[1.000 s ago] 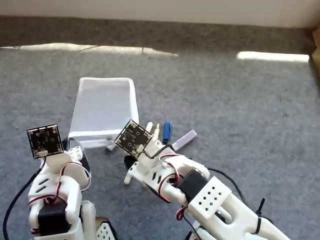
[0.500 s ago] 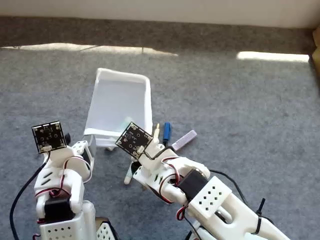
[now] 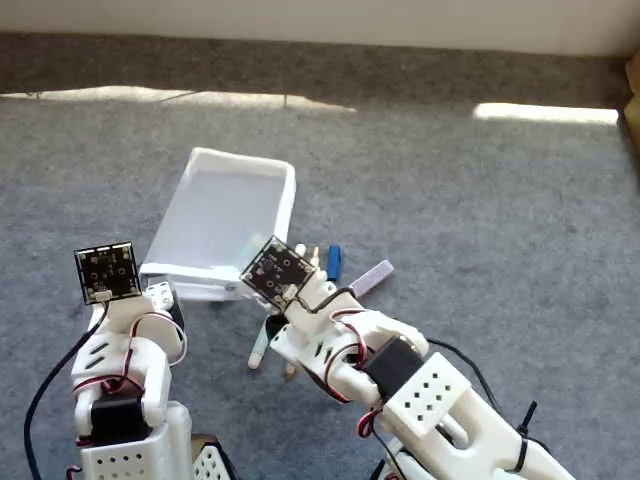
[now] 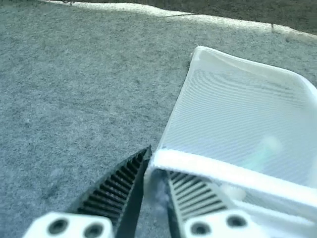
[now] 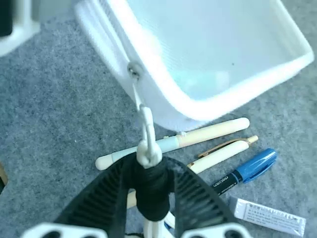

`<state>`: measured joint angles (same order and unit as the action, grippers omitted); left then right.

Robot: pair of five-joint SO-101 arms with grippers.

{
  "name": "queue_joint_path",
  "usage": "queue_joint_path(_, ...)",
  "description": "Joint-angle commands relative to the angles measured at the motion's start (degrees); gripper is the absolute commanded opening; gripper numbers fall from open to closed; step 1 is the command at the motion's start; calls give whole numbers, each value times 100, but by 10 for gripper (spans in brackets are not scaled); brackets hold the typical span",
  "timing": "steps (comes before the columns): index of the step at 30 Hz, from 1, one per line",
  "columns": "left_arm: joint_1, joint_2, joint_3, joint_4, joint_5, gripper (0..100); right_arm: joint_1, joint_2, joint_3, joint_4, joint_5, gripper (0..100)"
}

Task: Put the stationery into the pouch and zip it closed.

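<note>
The white mesh pouch [image 3: 222, 218] lies tilted on the grey carpet, with a pale green item [image 4: 263, 148] showing faintly through its mesh. My left gripper [image 4: 154, 162] is shut on the pouch's near corner hem [image 4: 208, 167]. My right gripper [image 5: 148, 166] is shut on the black zipper pull [image 5: 147, 144], whose cord runs up to the slider [image 5: 132, 71]. Beside the pouch lie a cream pen with a pale blue cap [image 5: 188, 140], a cream pen with a gold clip [image 5: 223, 150], a blue marker [image 5: 250, 169] and a lilac eraser [image 3: 370, 278].
Both arms crowd the near edge of the carpet: the left gripper [image 3: 163, 297] at the pouch's near left corner, the right gripper [image 3: 274, 315] over the pens. Open carpet [image 3: 480, 220] stretches to the right and behind the pouch.
The pouch has shifted right and swung round, now lying tilted with its far end to the right. Both grippers moved with it, keeping their hold.
</note>
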<state>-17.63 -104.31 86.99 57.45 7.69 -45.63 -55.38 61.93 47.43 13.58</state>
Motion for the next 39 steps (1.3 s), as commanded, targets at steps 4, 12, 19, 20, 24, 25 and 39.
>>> queue_joint_path(4, -48, -84, -75, -123, -88, 7, 435, -1279, -154, 435, 62, 5)
queue_joint_path(12, -75, -84, -180, -114, -88, 7, 585, -2123, -136, 497, 62, 5)
queue_joint_path(19, -48, -84, -286, 9, -105, 128, 558, -2158, -136, 514, 62, 5)
queue_joint_path(20, -48, -84, -286, 79, -88, 184, 558, -2158, -136, 514, 62, 5)
queue_joint_path(24, -48, -84, -259, 211, 149, 292, 549, -2158, -180, 699, 70, 5)
queue_joint_path(25, -48, -84, -259, 202, 123, 287, 549, -2158, -180, 804, 70, 5)
queue_joint_path(39, 567, -84, 66, 18, -589, 157, 549, -2158, -189, 1086, 308, 5)
